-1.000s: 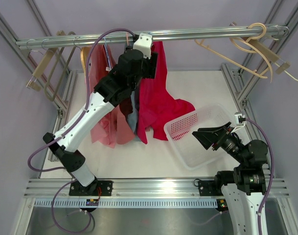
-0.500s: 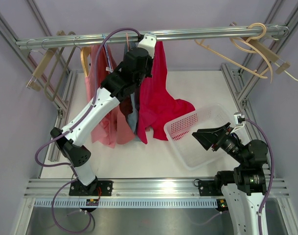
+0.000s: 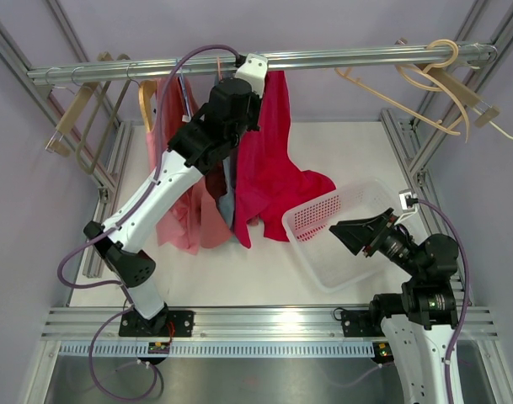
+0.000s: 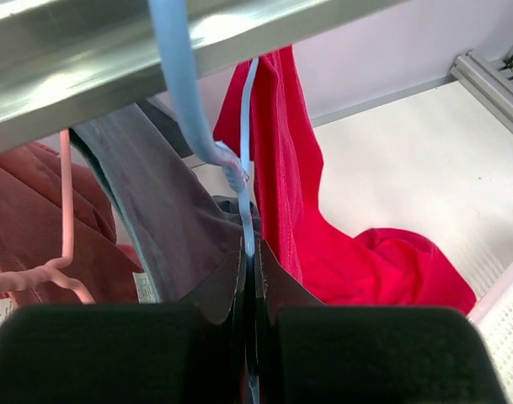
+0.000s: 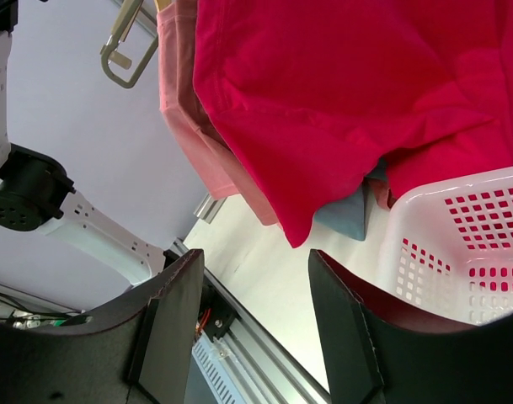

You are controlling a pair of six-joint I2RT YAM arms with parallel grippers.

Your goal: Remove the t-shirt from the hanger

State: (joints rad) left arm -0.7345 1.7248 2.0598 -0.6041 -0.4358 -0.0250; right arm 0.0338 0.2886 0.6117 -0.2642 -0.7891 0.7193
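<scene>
The left arm reaches up to the metal rail, and its jaws are clenched on the thin shaft of the blue hanger, just below the hook that loops over the rail. A grey t-shirt hangs touching that hanger on one side and a red t-shirt on the other. I cannot tell which of them the hanger carries. The red one trails down onto the counter, its hem bunched beside the white basket. Pink garments hang further left. The right arm sits low by the basket, its jaws released and holding nothing.
</scene>
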